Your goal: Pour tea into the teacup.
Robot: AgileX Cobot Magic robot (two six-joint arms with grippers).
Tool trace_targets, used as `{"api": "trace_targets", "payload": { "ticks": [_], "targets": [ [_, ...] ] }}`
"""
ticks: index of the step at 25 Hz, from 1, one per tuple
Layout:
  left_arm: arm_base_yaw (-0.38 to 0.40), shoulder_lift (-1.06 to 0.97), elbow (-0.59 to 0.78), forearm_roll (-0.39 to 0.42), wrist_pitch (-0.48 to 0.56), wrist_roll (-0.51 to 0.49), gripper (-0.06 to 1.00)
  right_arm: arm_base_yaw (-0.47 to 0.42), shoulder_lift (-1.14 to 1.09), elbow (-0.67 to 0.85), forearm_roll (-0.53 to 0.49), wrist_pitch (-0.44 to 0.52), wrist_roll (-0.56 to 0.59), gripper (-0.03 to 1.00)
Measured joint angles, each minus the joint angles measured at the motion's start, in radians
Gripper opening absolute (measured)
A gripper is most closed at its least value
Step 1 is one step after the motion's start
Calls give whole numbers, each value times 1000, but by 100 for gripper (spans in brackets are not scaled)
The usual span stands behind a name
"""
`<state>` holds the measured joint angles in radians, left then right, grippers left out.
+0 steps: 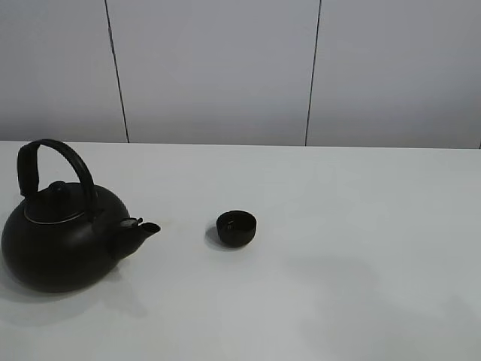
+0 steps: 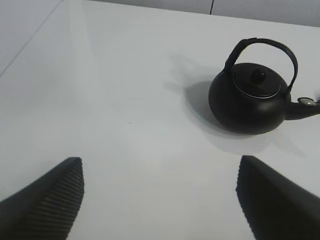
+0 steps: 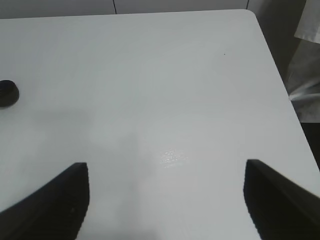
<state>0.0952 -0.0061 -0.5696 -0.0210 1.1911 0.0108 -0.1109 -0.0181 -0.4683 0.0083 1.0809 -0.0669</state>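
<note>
Two grippers were in your wrist views, and both had their jaws spread wide with nothing between them. Your left gripper [image 2: 159, 200] hung over bare white table [image 1: 361, 286], its ribbed fingers [image 2: 47, 200] well apart, with the kettle [image 2: 252, 97] farther off and clear of it. Your right gripper [image 3: 167, 200] was likewise wide open above the table, holding nothing, with the teacup [image 3: 7, 93] far off at the edge of that view.

From your high camera neither gripper showed. You had one kettle [image 1: 64, 233] and one teacup [image 1: 237, 228] on the table, and nothing else stood on it. Nearest that camera, at the left, sat the kettle: big, round, black, upright, its arched handle [image 1: 56, 162] standing up and its lid [image 1: 56, 199] on, a knob at the centre. Because the lid was shut, you could not tell what the kettle held. Its spout [image 1: 141, 229] pointed toward the teacup, with a clear gap of table between them.

The teacup stood near the middle of the table, upright, small, low and black. Its inside looked dark, and you could not tell whether it held any tea.

Beyond the table's far edge rose a pale panelled wall [image 1: 218, 68] with two dark seams.
</note>
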Motion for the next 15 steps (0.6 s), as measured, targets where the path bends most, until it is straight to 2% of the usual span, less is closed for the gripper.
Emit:
{"api": "trace_targets", "payload": {
  "ticks": [4,8,15],
  "targets": [
    [0,-10,53,0,4,-1,60,0,0,0,0,0,0,58],
    [0,-10,79,0,-39,-1,60,0,0,0,0,0,0,58],
    [0,-10,89,0,-55,0,60,0,0,0,0,0,0,58]
  ]
}}
